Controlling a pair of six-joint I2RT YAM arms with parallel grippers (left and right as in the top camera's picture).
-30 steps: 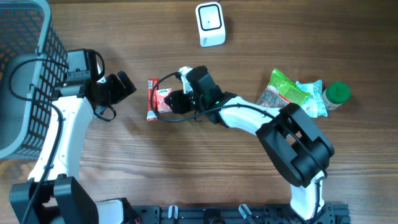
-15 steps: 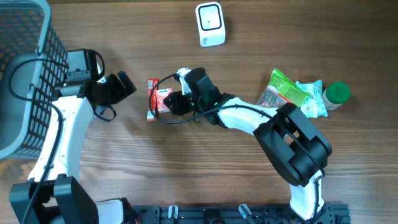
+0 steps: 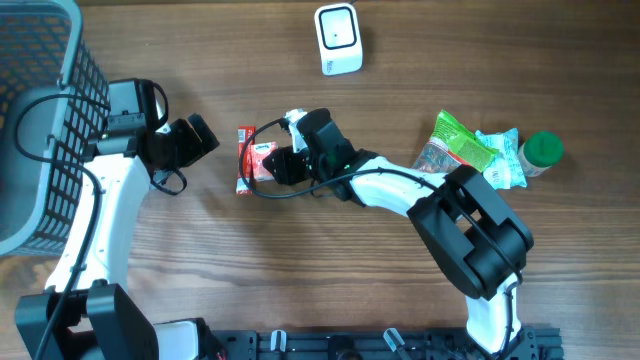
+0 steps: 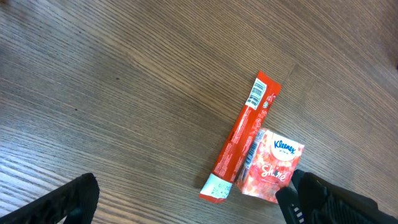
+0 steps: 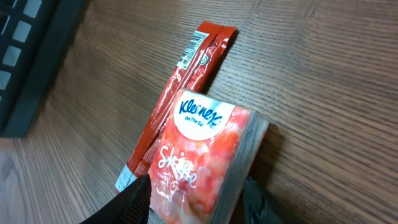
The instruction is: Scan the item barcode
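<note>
wooden table [image 3: 300, 270] | on it: scanner [image 3: 338, 38], red packet [image 4: 242, 143], tissue pack [image 4: 272, 165], snack bags [image 3: 455, 145], jar [image 3: 543, 150]

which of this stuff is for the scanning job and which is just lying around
For the job:
Kleenex pack, between the right tool's open fingers
white scanner

Lying about:
red stick packet
green bag
teal packet
green-lidded bottle
basket

We see a mock shop checkout on a robot test bench. A white barcode scanner [image 3: 338, 39] stands at the far edge of the wooden table [image 3: 250, 280], and a grey wire shopping basket [image 3: 40, 120] sits far left. Packaged goods lie about: a tissue pack [image 5: 199, 149] and red stick packet [image 4: 241, 142] mid-table, green packets [image 3: 455, 145] and a green-capped bottle [image 3: 540, 152] right. A black mounting rail [image 3: 350, 345] runs along the near edge.
</note>
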